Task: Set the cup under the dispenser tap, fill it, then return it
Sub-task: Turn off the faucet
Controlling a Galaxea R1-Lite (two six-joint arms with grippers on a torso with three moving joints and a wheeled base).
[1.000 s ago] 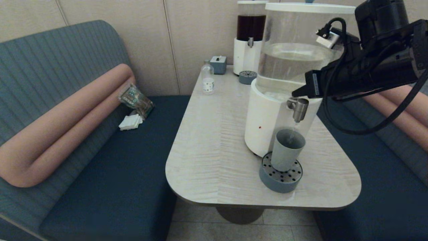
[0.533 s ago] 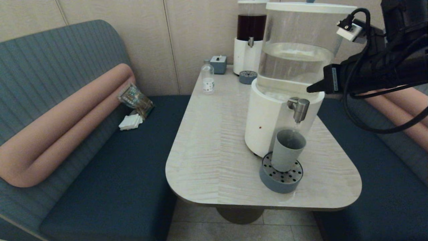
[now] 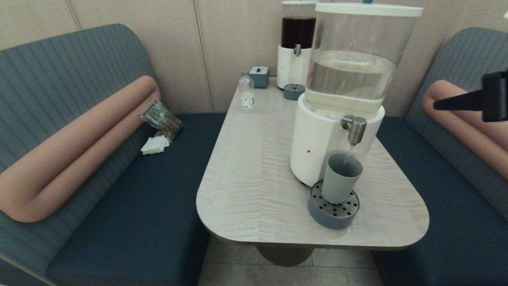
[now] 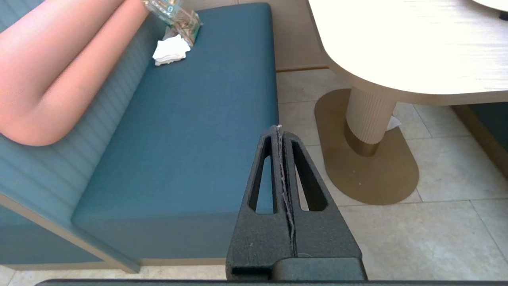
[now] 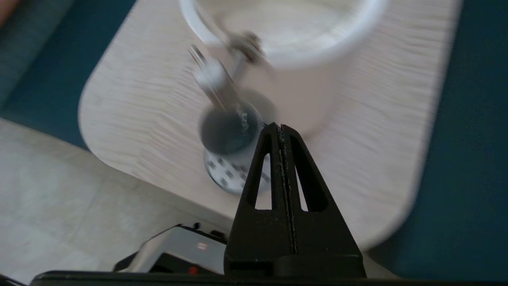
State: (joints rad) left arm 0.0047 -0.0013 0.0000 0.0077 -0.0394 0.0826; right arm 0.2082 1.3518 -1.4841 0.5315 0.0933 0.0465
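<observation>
Head view: the cup [image 3: 341,178] stands upright on the round perforated drip tray [image 3: 333,210], near the front right corner of the pale wood-grain surface [image 3: 254,174]. It sits directly below the dispenser tap [image 3: 355,128], which juts from the white base of the large dispenser [image 3: 345,87] with its clear tank part full of pale liquid. A thin trickle runs from the spout down into the cup's mouth. Nothing is holding the cup.

The right pincer [image 3: 436,106] hangs in the air at the far right, well apart from the dispenser and over the bench seat, its fingers pressed together into one narrow point. From its own wrist camera the right pincer [image 5: 280,128] looks down on the blurred tap and cup, its fingers meeting with no gap and nothing between them.

The left pincer [image 4: 279,129] shows only in its wrist camera, down beside the blue bench seat [image 4: 190,131] and above the tiled floor [image 4: 444,198], near the pedestal foot of the surface; its fingers are also pressed tight together, holding nothing.

At the back of the surface stand a smaller dark-liquid dispenser [image 3: 295,43], a small clear bottle [image 3: 246,94] and a little grey box [image 3: 259,76]. On the left bench lie a packet [image 3: 161,118] and white napkins [image 3: 154,145].
</observation>
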